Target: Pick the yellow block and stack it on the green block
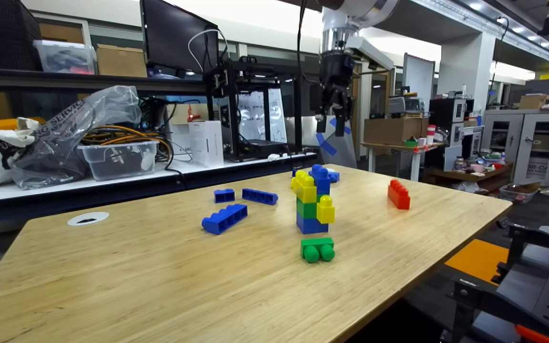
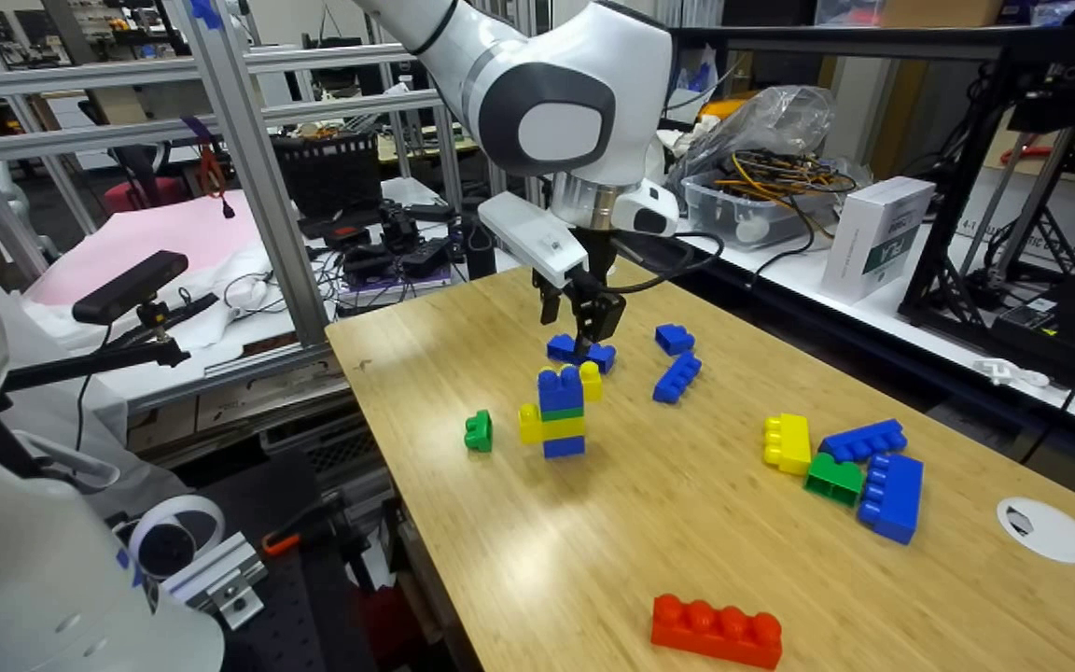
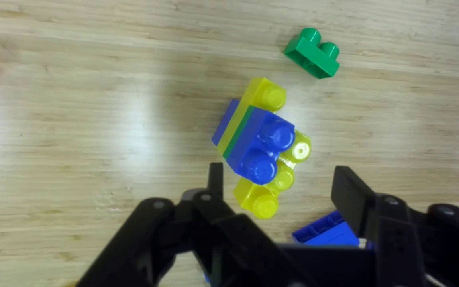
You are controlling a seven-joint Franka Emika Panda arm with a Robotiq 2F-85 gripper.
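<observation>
My gripper (image 3: pixel 278 173) is open and empty. It points down above the table, near and higher than a mixed stack; it also shows in both exterior views (image 1: pixel 330 126) (image 2: pixel 566 330). The stack has a blue base (image 2: pixel 564 447), yellow and green layers (image 2: pixel 564 412), a blue top block (image 2: pixel 561 390) and yellow blocks sticking out at its sides (image 1: pixel 325 209) (image 3: pixel 259 199). A loose yellow block (image 2: pixel 788 443) lies beside a green block (image 2: pixel 834 479); I cannot make this pair out elsewhere. A small green block (image 1: pixel 317 249) lies tipped near the stack, also in the wrist view (image 3: pixel 313 56).
Blue blocks (image 2: pixel 890 497) (image 2: pixel 864 441) lie beside the loose green and yellow pair. Several other blue blocks (image 1: pixel 224 219) (image 2: pixel 677 376) (image 3: pixel 329 233) lie near the stack. A red block (image 1: pixel 398 195) (image 2: pixel 717 635) stands apart. A shelf (image 1: pixel 179 174) runs along the table (image 1: pixel 169 286).
</observation>
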